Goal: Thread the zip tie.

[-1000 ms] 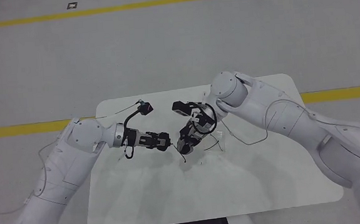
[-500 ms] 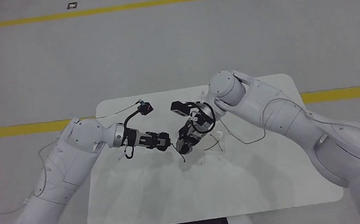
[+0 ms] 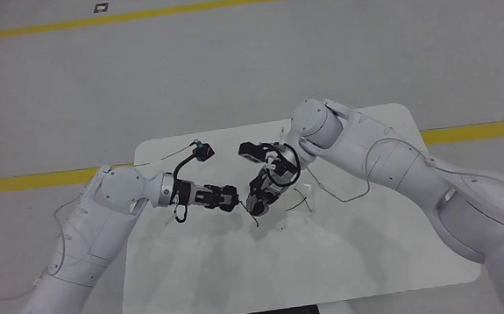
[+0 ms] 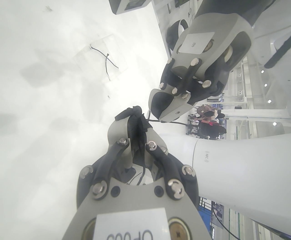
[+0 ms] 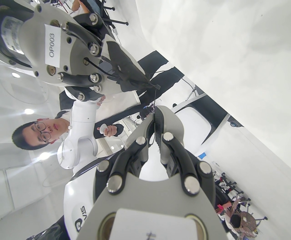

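1. White, round-cornered tabletop (image 3: 374, 263) on a grey floor (image 3: 228, 71) with yellow lines (image 3: 224, 2): that is where I am working.
2. My left pincer (image 4: 136, 116) is clenched on the head end of the thin black plastic zip tie (image 5: 155, 97), its dark padded fingers pressed together.
3. I see the zip tie held between the two pincers, over the middle of the tabletop. Its strap runs from the head straight into the other pincer.
4. My right pincer (image 5: 155, 111), just beside the left one, is clenched on the strap.
5. Further right, a clear plastic sheet (image 4: 113, 50) lies flat on the tabletop with spare black ties (image 4: 106, 59) crossing on it, apart from both pincers.
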Motion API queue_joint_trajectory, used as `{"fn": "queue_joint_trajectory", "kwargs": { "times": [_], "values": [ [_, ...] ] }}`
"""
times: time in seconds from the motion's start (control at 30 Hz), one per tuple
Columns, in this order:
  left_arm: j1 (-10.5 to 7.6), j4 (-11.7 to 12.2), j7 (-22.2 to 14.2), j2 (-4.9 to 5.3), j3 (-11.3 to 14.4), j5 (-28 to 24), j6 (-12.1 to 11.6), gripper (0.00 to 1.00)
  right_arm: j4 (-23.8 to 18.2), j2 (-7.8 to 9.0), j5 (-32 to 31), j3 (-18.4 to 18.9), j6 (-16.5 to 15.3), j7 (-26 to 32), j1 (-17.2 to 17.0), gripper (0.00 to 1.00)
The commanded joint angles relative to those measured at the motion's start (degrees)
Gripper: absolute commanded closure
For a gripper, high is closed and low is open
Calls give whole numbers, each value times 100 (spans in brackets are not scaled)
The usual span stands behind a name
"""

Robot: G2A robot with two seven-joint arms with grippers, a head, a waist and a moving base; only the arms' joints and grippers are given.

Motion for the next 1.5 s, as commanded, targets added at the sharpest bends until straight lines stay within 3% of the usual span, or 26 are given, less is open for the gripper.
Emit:
{"fn": "queue_joint_trajectory", "kwargs": {
  "times": [0.0,1.47],
  "values": [
    [0,0,0,0,0,0,0,100,20,-10,-2,-3,0,5,6,100],
    [0,0,0,0,0,0,0,100,192,-55,15,-28,0,35,19,100]
  ]
}}
